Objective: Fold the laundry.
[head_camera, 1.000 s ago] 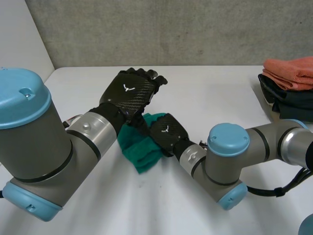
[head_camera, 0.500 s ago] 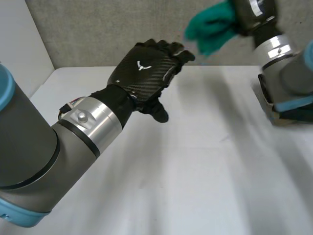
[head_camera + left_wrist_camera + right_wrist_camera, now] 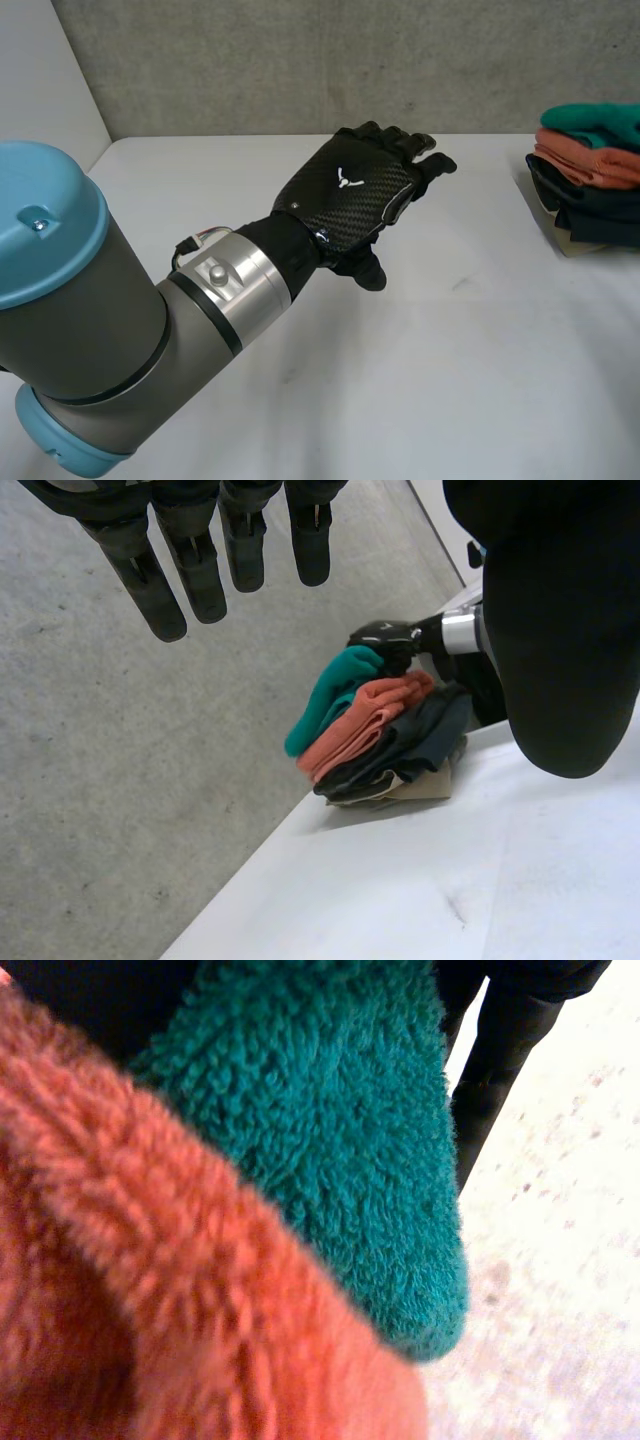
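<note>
A folded green cloth (image 3: 600,118) lies on top of a stack of folded laundry at the table's far right edge. Under it are an orange cloth (image 3: 590,160) and dark cloths (image 3: 590,205). In the left wrist view my right hand (image 3: 385,638) sits on the green cloth (image 3: 335,695), fingers curled on it. The right wrist view has the green cloth (image 3: 330,1130) under the palm, over the orange cloth (image 3: 150,1300), with a finger (image 3: 500,1050) beside it. My left hand (image 3: 350,195) hovers open over the table's middle, fingers (image 3: 200,550) straight, holding nothing.
The white table (image 3: 450,350) meets a grey wall at the back. My left forearm reaches from the near left across the table. A beige cloth (image 3: 430,785) lies at the bottom of the stack.
My right hand lifted the green cloth from the table's middle and carried it up and right onto the stack. My left hand moved right and slightly up, staying open.
</note>
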You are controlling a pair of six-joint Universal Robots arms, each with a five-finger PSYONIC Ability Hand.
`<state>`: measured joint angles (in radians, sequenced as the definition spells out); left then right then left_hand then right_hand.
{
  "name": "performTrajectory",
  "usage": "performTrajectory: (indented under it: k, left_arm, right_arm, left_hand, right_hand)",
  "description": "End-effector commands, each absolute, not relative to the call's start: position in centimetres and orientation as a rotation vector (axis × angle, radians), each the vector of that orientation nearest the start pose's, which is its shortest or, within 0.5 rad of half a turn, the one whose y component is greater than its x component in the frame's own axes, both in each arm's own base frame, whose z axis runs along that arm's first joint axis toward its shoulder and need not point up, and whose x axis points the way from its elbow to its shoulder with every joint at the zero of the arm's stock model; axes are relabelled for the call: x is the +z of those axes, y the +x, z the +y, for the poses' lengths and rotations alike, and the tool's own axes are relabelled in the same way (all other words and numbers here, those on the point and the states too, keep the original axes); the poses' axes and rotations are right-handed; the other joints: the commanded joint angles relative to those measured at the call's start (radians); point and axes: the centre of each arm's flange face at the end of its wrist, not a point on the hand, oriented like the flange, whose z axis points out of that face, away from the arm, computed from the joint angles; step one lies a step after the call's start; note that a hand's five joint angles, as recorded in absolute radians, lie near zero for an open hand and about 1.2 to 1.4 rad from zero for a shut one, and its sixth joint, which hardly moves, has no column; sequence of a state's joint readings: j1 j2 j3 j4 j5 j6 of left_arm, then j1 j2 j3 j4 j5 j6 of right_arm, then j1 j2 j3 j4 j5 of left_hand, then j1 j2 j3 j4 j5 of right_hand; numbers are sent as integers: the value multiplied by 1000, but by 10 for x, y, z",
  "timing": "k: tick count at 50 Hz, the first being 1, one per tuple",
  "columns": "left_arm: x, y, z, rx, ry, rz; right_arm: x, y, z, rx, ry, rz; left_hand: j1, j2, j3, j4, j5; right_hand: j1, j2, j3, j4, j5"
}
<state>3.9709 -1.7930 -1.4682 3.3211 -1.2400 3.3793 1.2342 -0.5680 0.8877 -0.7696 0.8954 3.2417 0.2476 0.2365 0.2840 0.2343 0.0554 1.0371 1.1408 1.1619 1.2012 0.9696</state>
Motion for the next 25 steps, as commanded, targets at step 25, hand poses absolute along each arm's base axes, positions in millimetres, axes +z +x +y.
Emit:
performTrajectory:
  k: [25]
  left_arm:
    - [287, -359, -149, 1778, -1131, -1439]
  right_arm:
    - [244, -49, -468, -2370, -296, 2026]
  left_hand:
    - [-28, -17, -65, -15, -10]
  right_hand:
    - [-863, -966, -987, -1027, -970]
